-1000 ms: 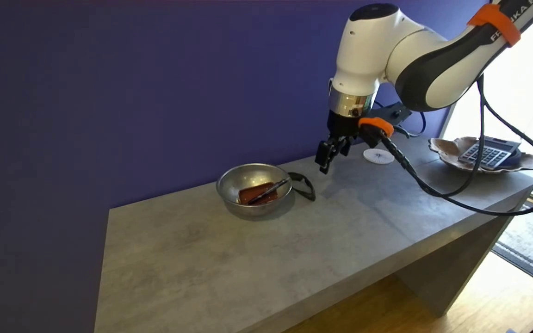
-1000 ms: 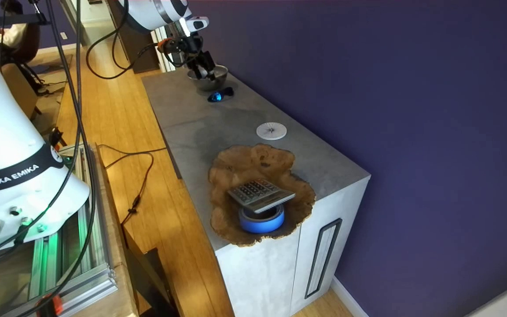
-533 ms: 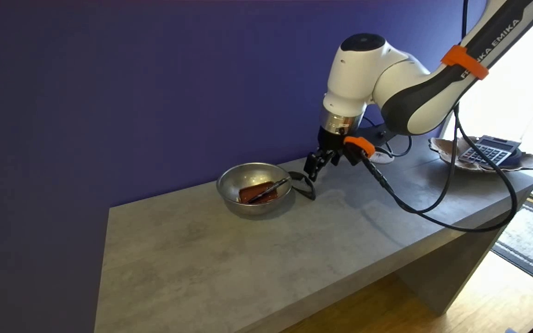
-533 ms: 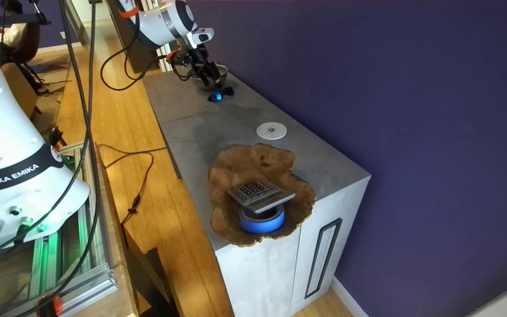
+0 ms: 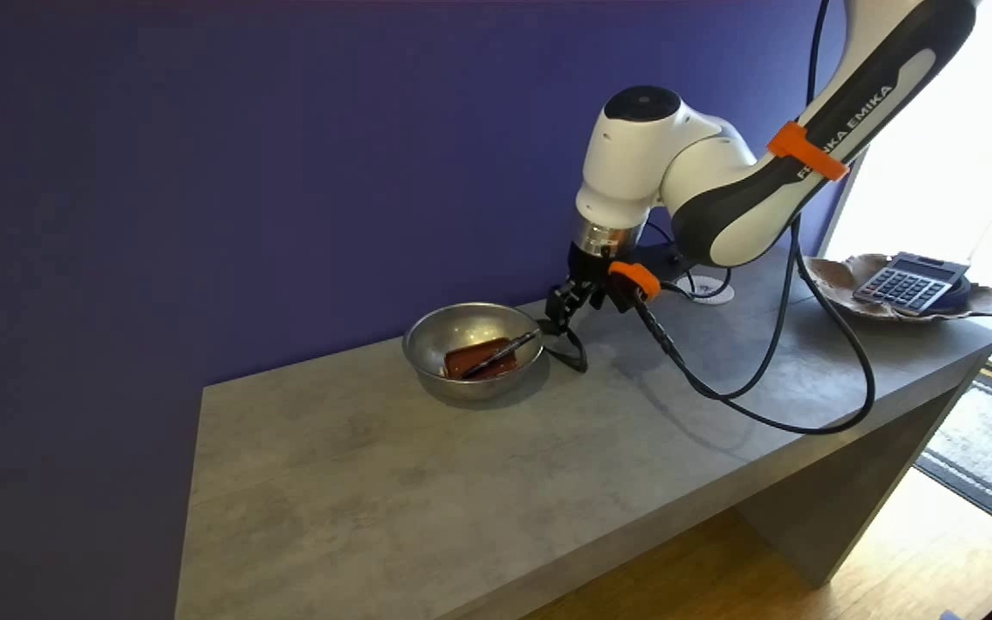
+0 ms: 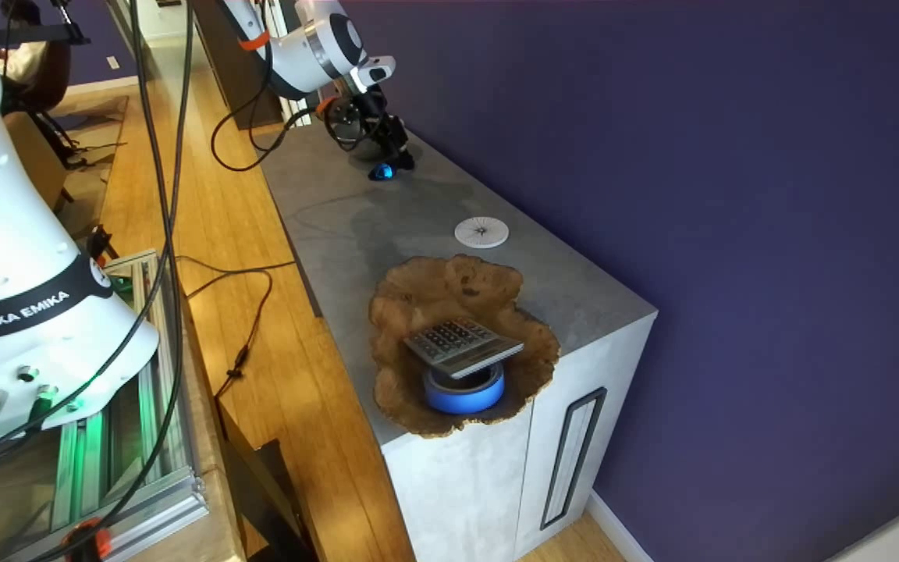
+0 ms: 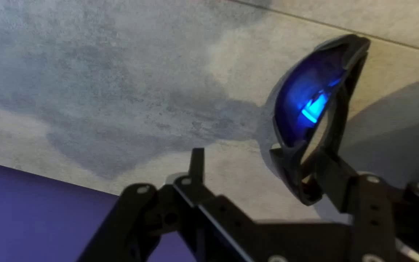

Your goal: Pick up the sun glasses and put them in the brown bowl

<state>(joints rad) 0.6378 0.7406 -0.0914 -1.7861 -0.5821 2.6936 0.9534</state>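
In an exterior view, the brown bowl sits nearest, low and just right of the middle of the frame, at the close end of the grey desk. A blue roll of tape lies in it, with a calculator tilted over the roll. Beyond, slightly higher and to the right, a flat white disc lies on the desk. Farther back, in the upper middle of that frame and well apart from the brown bowl, the sun glasses rest on the desk, a lens shining bright blue. The end effector is low beside them, its jaws well apart along the bottom of the wrist view; the lower end of the sun glasses shows in the gap, close to the jaw at the right, though whether the two touch cannot be told. Just past the sun glasses stands the metal bowl, at the centre of an exterior view; contact between them is unclear. It holds a flat reddish-brown piece with a dark, pen-like stick slanting across it. Behind runs a purple wall.
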